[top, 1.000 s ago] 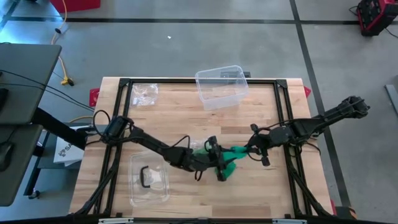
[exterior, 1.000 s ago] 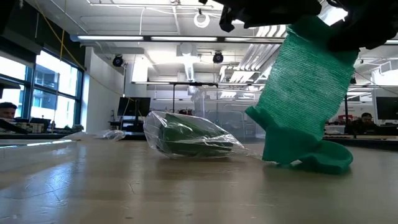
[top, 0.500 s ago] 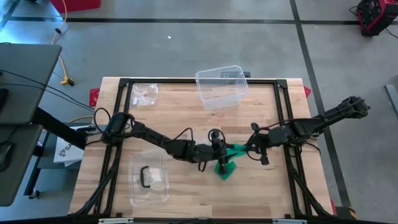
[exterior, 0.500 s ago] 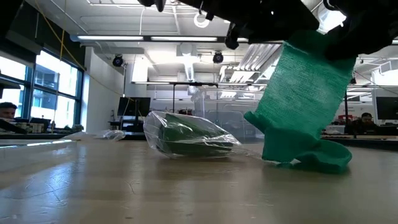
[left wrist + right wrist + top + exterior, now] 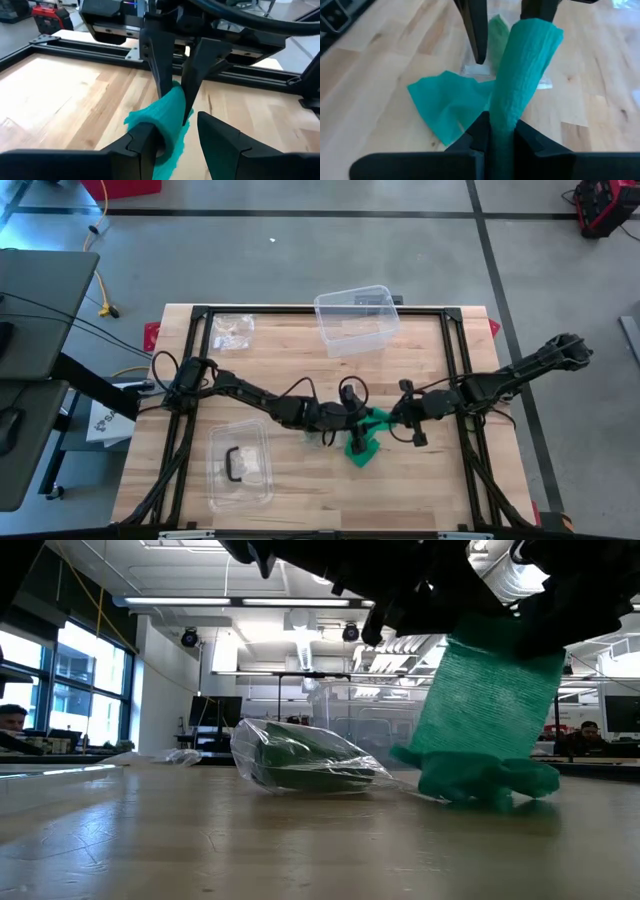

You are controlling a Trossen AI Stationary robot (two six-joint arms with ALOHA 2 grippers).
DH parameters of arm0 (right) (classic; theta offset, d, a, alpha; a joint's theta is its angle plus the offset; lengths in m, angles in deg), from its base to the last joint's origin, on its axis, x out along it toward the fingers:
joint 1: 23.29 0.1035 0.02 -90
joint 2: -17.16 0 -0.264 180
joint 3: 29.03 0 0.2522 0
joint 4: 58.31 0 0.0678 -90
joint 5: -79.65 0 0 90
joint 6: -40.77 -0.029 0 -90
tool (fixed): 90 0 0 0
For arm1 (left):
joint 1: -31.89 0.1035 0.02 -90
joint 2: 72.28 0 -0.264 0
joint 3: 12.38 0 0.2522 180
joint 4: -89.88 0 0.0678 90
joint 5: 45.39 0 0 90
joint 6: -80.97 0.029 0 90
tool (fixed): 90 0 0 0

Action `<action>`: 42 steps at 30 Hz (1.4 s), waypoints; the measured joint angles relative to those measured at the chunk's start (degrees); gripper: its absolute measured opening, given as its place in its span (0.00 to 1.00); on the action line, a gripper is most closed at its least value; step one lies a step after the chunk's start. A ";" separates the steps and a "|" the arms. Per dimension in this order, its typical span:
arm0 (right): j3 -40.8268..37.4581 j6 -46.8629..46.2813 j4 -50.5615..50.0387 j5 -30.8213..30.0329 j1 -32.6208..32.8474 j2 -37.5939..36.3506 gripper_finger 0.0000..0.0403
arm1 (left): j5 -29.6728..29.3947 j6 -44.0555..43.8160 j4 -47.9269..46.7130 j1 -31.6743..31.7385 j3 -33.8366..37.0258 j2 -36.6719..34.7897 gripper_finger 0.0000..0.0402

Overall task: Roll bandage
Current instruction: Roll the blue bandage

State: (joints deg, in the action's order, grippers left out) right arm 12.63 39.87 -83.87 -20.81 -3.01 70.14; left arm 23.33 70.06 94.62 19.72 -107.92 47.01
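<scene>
A green bandage (image 5: pixel 368 422) runs as a strip between my two grippers near the table's middle. Its loose end lies bunched on the wood (image 5: pixel 445 102). My right gripper (image 5: pixel 501 122), coming from the table's right, is shut on the strip. My left gripper (image 5: pixel 177 125), coming from the left, stands open, with the strip curled over one of its fingers. In the low view the strip (image 5: pixel 490 690) hangs from the grippers down to its heap (image 5: pixel 480 780). A second green roll in a clear wrapper (image 5: pixel 300 760) lies on the table beside them. My left gripper has the strip's upper end curled over one finger (image 5: pixel 165 127); the other finger (image 5: pixel 215 135) stands apart from it. The fingers come nearly level from the table's left. My right gripper pinches the strip (image 5: pixel 502 112) between its two fingers, across its width, slanting down from the table's right. The strip rises from this hold to my left finger (image 5: pixel 535 30), and its free end lies slack on the table.
A clear plastic box (image 5: pixel 355 320) stands at the far edge, with a crumpled clear bag (image 5: pixel 232 330) at the far left. A clear tray holding a black object (image 5: pixel 240 465) lies near the front left. Black frame rails (image 5: pixel 455 370) border the table.
My left gripper has moved toward the table's far edge and rolled about its own line, carrying the strip's upper end with it. The hanging strip has sunk, and its lower end has bunched into a tighter heap on the table.
</scene>
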 joint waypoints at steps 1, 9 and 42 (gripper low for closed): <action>0.00 0.16 0.00 -0.58 0.00 0.04 0.09 | -0.04 0.02 -0.13 0.06 0.00 0.00 0.33; 0.03 1.56 -0.11 -5.35 0.02 0.02 0.16 | -0.42 0.96 -1.64 0.70 -0.02 -0.02 0.19; 4.05 -21.43 27.04 -13.60 8.74 35.90 0.42 | -36.76 -24.05 -15.51 -9.79 7.91 -4.50 0.00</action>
State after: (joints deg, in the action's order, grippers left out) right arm 16.68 18.44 -56.83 -34.41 5.72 106.04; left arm -13.43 46.01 79.11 9.93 -100.00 42.51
